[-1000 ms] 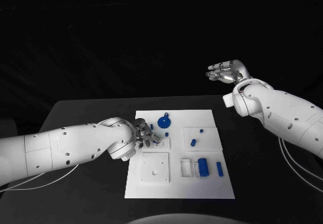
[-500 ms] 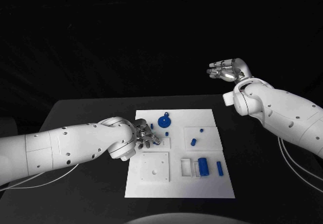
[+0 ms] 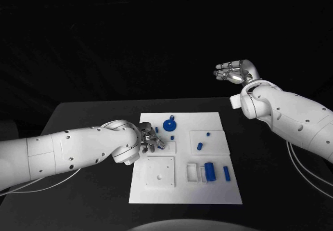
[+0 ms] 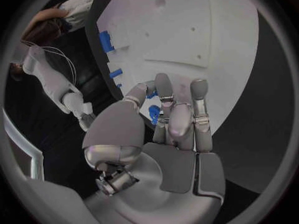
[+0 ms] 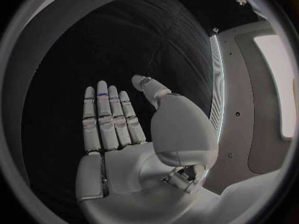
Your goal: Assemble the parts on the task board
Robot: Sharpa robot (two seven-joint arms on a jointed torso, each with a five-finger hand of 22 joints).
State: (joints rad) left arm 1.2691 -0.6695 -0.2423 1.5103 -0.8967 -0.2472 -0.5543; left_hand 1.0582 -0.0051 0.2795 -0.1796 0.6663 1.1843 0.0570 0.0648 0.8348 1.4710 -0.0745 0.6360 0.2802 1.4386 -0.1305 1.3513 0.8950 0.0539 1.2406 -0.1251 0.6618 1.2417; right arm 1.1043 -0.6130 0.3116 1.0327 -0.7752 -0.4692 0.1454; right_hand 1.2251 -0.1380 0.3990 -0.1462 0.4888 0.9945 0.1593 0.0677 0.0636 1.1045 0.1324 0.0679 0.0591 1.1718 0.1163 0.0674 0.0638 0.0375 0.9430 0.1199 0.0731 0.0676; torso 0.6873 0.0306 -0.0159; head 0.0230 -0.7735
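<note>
The white task board (image 3: 185, 192) lies in the middle of the black table. My left hand (image 3: 148, 139) rests on the board's left side, thumb and fingers pinching a small blue part (image 4: 154, 115) low over the surface. A blue disc with a stem (image 3: 169, 126) lies just beyond that hand. Two small blue pegs (image 3: 199, 146) stand on a raised white block to the right. A blue cylinder (image 3: 209, 172) and a thin blue bar (image 3: 226, 173) lie nearer the front. My right hand (image 3: 235, 73) hangs high behind the table's right rear, flat and empty (image 5: 118, 129).
A white square plate (image 3: 160, 172) with holes sits on the board in front of my left hand, with a white holder (image 3: 191, 173) beside it. Bare black table (image 3: 90, 115) surrounds the board. Cables (image 3: 305, 168) trail under my right arm.
My right hand has risen slightly and its fingers have straightened a little. My left hand stays in place on the board.
</note>
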